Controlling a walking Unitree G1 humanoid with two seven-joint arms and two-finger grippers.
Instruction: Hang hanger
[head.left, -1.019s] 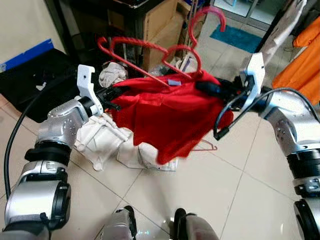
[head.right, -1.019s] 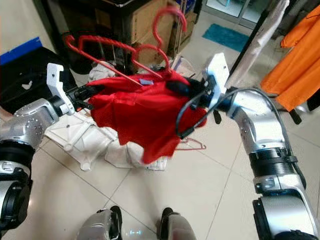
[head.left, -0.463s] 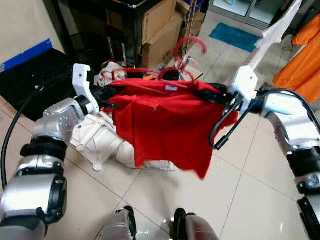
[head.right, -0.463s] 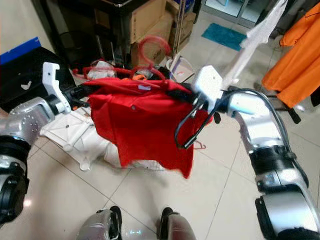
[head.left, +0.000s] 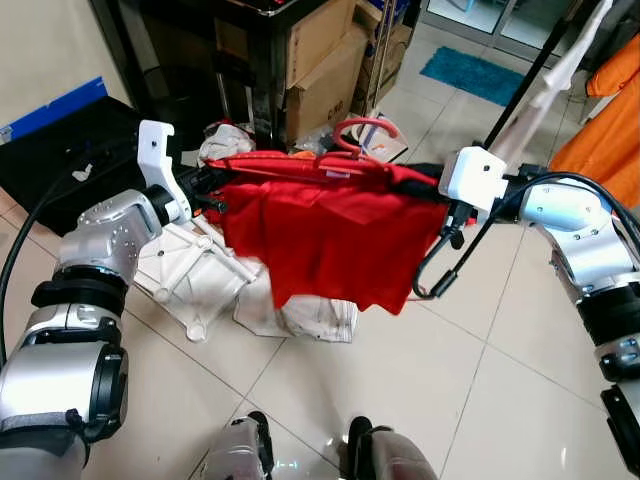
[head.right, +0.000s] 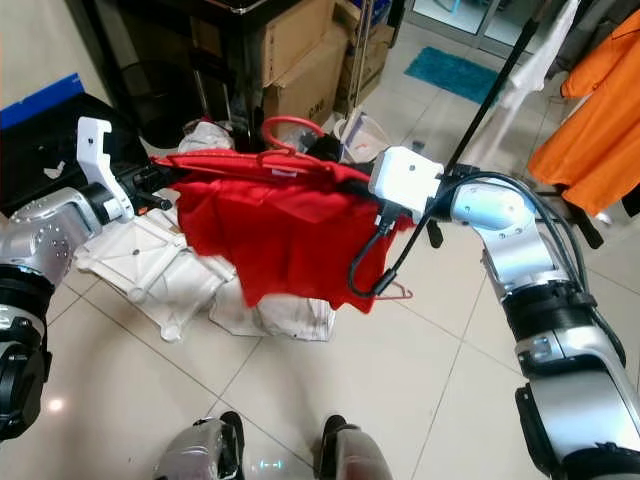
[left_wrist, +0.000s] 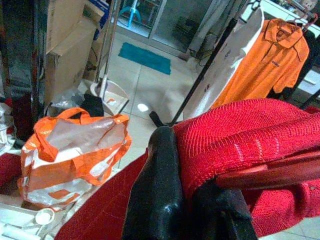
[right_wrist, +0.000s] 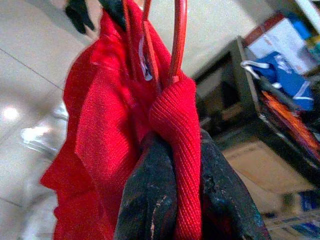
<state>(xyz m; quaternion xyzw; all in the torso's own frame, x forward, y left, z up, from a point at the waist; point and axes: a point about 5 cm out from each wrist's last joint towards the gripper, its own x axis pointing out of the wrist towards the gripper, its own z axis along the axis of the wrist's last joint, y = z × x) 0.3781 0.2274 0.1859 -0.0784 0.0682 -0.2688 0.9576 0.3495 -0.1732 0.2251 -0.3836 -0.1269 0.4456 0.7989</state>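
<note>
Above the white heap (head.left: 240, 290) on the floor, the red shirt (head.left: 330, 235) on its hanger (head.left: 362, 128) hung stretched between the left gripper (left_wrist: 187, 200) and right gripper (right_wrist: 175, 200), each clamped on a shoulder of it.

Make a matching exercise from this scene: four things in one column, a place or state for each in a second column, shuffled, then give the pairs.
Things:
1. red shirt
2. orange shirt
3. teal mat
4. orange bag

Places or states:
A. flat on the tiled floor, far back
B. stretched between the left pincer and the right pincer
C. standing on the floor by the cardboard boxes
D. hanging on a rack

Pairs: 1-B, 2-D, 3-A, 4-C
</note>
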